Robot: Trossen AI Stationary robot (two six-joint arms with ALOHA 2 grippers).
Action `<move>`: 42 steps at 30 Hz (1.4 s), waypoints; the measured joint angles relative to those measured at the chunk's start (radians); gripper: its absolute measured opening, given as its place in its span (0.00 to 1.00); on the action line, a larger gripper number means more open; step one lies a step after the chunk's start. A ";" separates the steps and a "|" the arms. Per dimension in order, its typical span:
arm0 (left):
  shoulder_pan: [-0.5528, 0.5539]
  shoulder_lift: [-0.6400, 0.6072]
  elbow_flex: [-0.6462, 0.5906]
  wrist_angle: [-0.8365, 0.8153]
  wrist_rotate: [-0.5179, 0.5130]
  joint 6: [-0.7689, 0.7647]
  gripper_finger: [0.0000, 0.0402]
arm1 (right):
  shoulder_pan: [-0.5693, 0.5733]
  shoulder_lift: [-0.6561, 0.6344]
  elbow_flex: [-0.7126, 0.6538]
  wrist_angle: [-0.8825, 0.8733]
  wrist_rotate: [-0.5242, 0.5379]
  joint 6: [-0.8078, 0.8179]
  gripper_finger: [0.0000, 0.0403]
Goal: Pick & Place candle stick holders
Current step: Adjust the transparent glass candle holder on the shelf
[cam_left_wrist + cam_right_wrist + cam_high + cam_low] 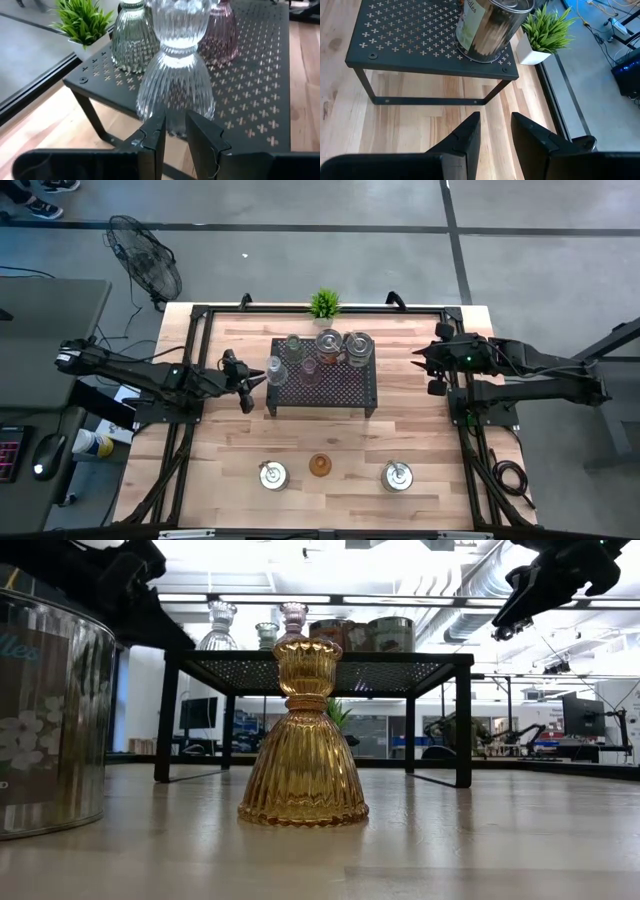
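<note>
Left gripper (175, 135) lines up on the clear holder (176, 85) at the rack's (260, 100) left edge, fingers a narrow gap apart, holding nothing. Risk, I'd say: that gap looks tighter than the ribbed skirt, so pushing in could shove it into the green holder (132, 40) and pink holder (220, 35) just behind.

Bright overhead light; ceiling glare in low view, near tin (45, 720) blurred
</note>
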State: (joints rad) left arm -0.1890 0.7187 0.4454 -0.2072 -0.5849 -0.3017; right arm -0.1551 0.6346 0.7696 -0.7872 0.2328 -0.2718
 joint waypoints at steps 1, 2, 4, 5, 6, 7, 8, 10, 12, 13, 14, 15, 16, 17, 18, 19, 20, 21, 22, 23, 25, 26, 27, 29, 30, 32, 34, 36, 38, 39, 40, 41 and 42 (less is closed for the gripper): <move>0.000 0.007 0.000 0.012 -0.001 -0.003 0.18 | 0.000 0.000 0.000 0.000 0.000 0.000 0.25; 0.000 0.013 0.000 0.022 -0.001 -0.008 0.18 | 0.000 0.000 0.000 0.000 0.000 0.000 0.25; 0.000 0.029 0.000 0.045 -0.002 -0.010 0.18 | 0.000 0.000 0.000 0.000 0.000 0.000 0.25; 0.000 0.038 0.000 0.051 -0.002 -0.010 0.18 | 0.000 0.000 0.000 0.000 0.000 0.000 0.25; 0.000 0.045 0.000 0.054 -0.002 -0.010 0.18 | 0.000 0.000 0.000 0.000 0.000 0.000 0.25; 0.000 0.052 0.000 0.056 -0.002 -0.010 0.18 | 0.000 0.000 0.000 0.000 0.000 0.000 0.25; 0.000 0.058 0.000 0.060 -0.002 -0.010 0.18 | 0.000 0.000 0.000 0.000 0.000 0.000 0.25; 0.000 0.067 0.000 0.077 -0.002 -0.010 0.18 | 0.000 0.000 0.000 0.000 0.000 0.000 0.25; 0.000 0.073 0.000 0.101 -0.002 -0.010 0.18 | 0.000 0.000 0.000 0.000 0.000 0.000 0.25; 0.000 0.075 0.000 0.110 -0.002 -0.010 0.18 | 0.000 0.000 0.000 0.000 0.000 0.001 0.25; 0.000 0.078 0.000 0.114 -0.002 -0.010 0.18 | 0.000 0.000 0.000 0.000 0.000 0.001 0.25; 0.000 0.081 0.000 0.114 -0.002 -0.010 0.18 | 0.000 0.000 0.000 0.000 0.000 0.001 0.25; 0.000 0.085 0.000 0.115 -0.002 -0.010 0.18 | 0.000 0.000 0.000 -0.001 0.000 0.001 0.25; 0.000 0.087 0.000 0.118 -0.002 -0.010 0.18 | 0.000 0.000 0.000 -0.001 0.000 0.001 0.25; 0.000 0.092 0.000 0.127 -0.002 -0.010 0.18 | 0.000 0.000 0.000 -0.001 0.000 0.001 0.25; 0.000 0.099 0.000 0.142 -0.002 -0.011 0.18 | 0.000 0.000 0.000 -0.001 0.000 0.001 0.25; 0.000 0.106 0.000 0.153 -0.001 -0.010 0.18 | 0.000 0.000 0.000 -0.001 0.000 0.001 0.25; 0.000 0.112 0.000 0.159 -0.002 -0.010 0.18 | 0.000 0.000 0.000 -0.001 0.000 0.001 0.25; 0.000 0.118 0.000 0.167 -0.002 -0.010 0.18 | 0.000 0.000 0.000 -0.001 0.000 0.001 0.25; 0.000 0.126 0.000 0.175 -0.002 -0.010 0.18 | 0.000 0.000 0.000 -0.001 0.000 0.001 0.25; 0.000 0.138 0.000 0.188 -0.002 -0.012 0.18 | 0.000 0.000 0.000 -0.001 -0.001 0.001 0.25; 0.000 0.142 0.000 0.193 -0.002 -0.014 0.18 | 0.000 0.000 0.000 -0.001 -0.003 0.001 0.25; 0.000 0.145 0.000 0.200 -0.002 -0.014 0.18 | 0.000 0.000 0.000 -0.001 -0.004 0.001 0.25; 0.000 0.151 0.000 0.211 -0.007 -0.014 0.18 | 0.000 0.000 0.000 -0.001 -0.004 0.001 0.25; 0.000 0.151 0.000 0.212 -0.007 -0.014 0.18 | 0.000 0.000 0.000 -0.001 -0.004 0.001 0.25; 0.000 0.151 0.000 0.213 -0.009 -0.014 0.18 | 0.000 0.000 0.000 -0.001 -0.005 0.001 0.25; 0.000 0.151 0.000 0.214 -0.010 -0.017 0.18 | 0.000 0.000 0.000 -0.001 -0.005 0.001 0.25; 0.000 0.151 0.000 0.218 -0.010 -0.017 0.18 | 0.000 0.000 0.000 -0.001 -0.004 0.001 0.25; 0.000 0.151 0.000 0.220 -0.010 -0.017 0.18 | 0.000 0.000 0.000 -0.001 -0.005 0.001 0.25; 0.000 0.151 0.000 0.221 -0.010 -0.017 0.18 | 0.000 0.000 0.000 -0.001 -0.005 0.001 0.25; 0.000 0.151 0.000 0.221 -0.010 -0.017 0.18 | 0.000 0.000 0.000 -0.001 -0.004 0.001 0.25; 0.000 0.151 0.000 0.221 -0.010 -0.017 0.18 | 0.000 0.000 0.000 -0.001 -0.004 0.001 0.25; 0.000 0.150 0.000 0.221 -0.010 -0.017 0.18 | 0.000 0.000 0.000 -0.001 -0.004 0.001 0.25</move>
State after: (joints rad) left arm -0.1894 0.8690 0.4454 0.0135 -0.5949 -0.3191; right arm -0.1554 0.6346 0.7696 -0.7883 0.2287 -0.2707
